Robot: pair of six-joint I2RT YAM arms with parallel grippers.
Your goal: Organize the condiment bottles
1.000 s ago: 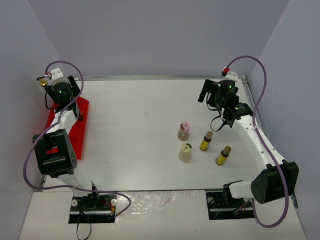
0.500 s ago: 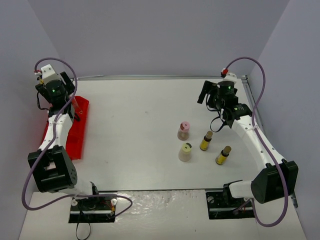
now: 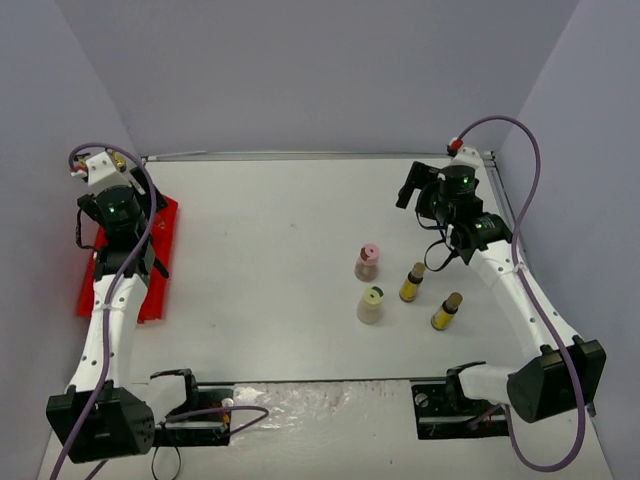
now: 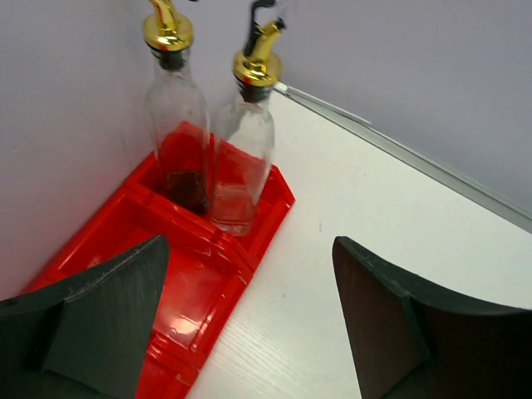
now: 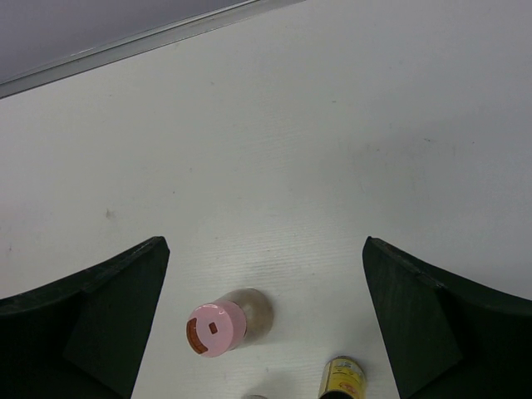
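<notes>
Surface (image 3: pixel 270 290): white.
Red tray (image 4: pixel 187 287): compartmented, at left edge of surface.
Left end effector (image 4: pixel 249 245): fingers spread, near tray.
Right end effector (image 5: pixel 266 245): fingers spread, well apart from loose bottles.
Clear gold-spout bottles (image 4: pixel 176 125) (image 4: pixel 243 158): upright, side by side at tray's far end.
Pink-cap bottle (image 3: pixel 367 262), yellow-cap bottle (image 3: pixel 371 304), slim brown-capped bottles (image 3: pixel 412 282) (image 3: pixel 446 311): upright on surface, right of centre.

A white table (image 3: pixel 270 250) with faint wood grain sits evenly lit between plain lilac-grey walls (image 3: pixel 320 70), a metal strip (image 3: pixel 300 155) along its far edge.

Two clear spouted bottles (image 4: pixel 174 125) (image 4: pixel 243 158) upright in red tray (image 4: pixel 195 287); four small bottles (image 3: pixel 367 262) (image 3: pixel 371 304) (image 3: pixel 411 283) (image 3: pixel 446 311) clustered, upright.
</notes>
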